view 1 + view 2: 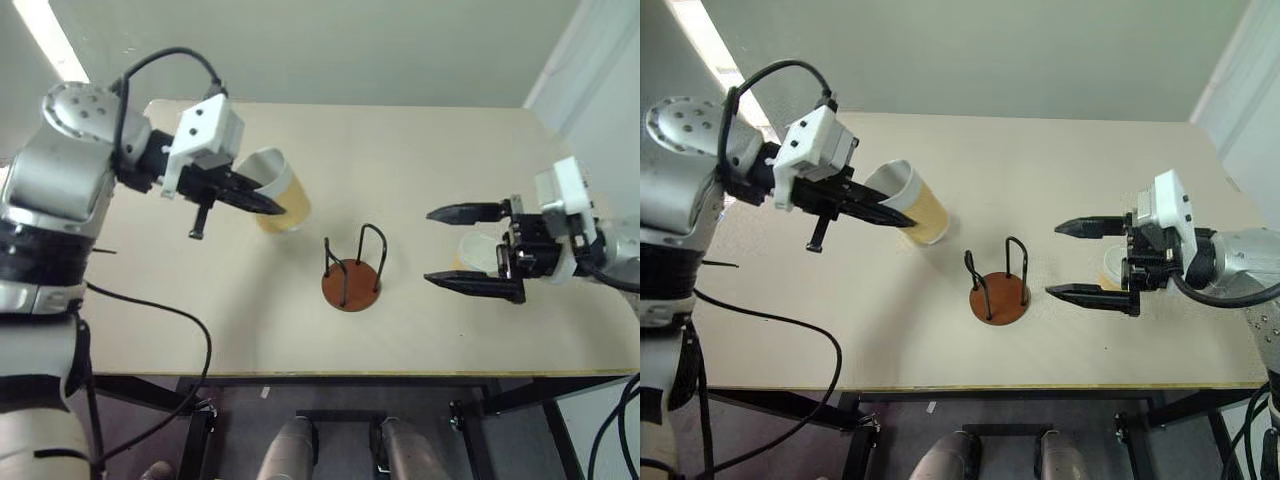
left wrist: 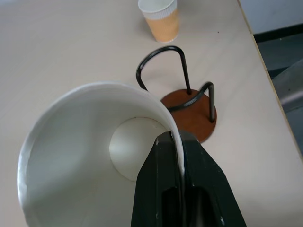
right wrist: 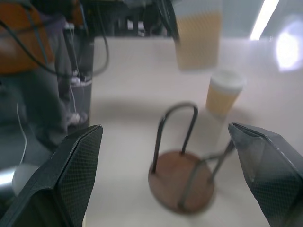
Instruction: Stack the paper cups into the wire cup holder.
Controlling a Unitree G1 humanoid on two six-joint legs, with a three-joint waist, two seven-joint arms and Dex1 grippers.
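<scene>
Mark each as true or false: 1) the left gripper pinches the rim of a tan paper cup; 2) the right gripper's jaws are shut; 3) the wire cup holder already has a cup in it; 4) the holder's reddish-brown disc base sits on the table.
1) True: the left gripper pinches the rim of a tan paper cup.
2) False: the right gripper is wide open, holding nothing.
3) False: the black-wire cup holder is empty.
4) True: its base rests on the beige table.

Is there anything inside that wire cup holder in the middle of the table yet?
No. The wire cup holder holds nothing: between its two black loops only the bare reddish-brown base shows. The left gripper holds one paper cup in the air beside it, clamped at the rim.
</scene>
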